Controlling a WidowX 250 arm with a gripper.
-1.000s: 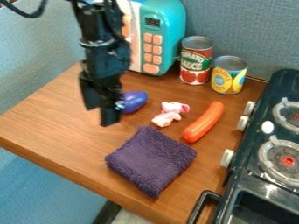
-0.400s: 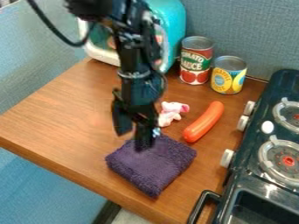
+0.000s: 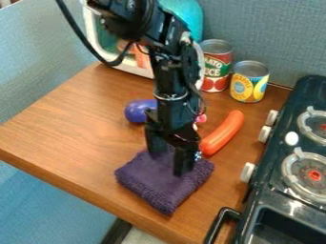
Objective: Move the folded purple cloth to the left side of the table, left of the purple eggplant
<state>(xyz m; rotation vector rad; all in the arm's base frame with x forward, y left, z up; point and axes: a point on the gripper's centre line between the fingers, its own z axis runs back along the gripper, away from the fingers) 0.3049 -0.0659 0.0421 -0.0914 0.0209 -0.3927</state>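
Note:
My gripper [image 3: 167, 163] hangs over the upper part of a folded purple cloth [image 3: 156, 183], its two fingers apart with the cloth showing between them. Whether the fingertips touch the cloth I cannot tell. Just right of the gripper lies an orange sausage [image 3: 223, 133]. A purple-blue rounded object [image 3: 139, 111] rests to the left of the arm. Behind the arm, a pink and white small toy [image 3: 201, 118] is mostly hidden.
A black stove [image 3: 280, 190] with white knobs stands at the right. Toward the back are a tomato sauce can [image 3: 216, 66], a yellow-labelled can [image 3: 249, 82] and a teal toy microwave [image 3: 186, 14]. The wooden counter's front edge [image 3: 76, 188] runs along the lower left.
The gripper has moved right and toward the camera, from beside the purple-blue object to over the cloth. That object shows again left of the arm, while the pink toy is now mostly covered.

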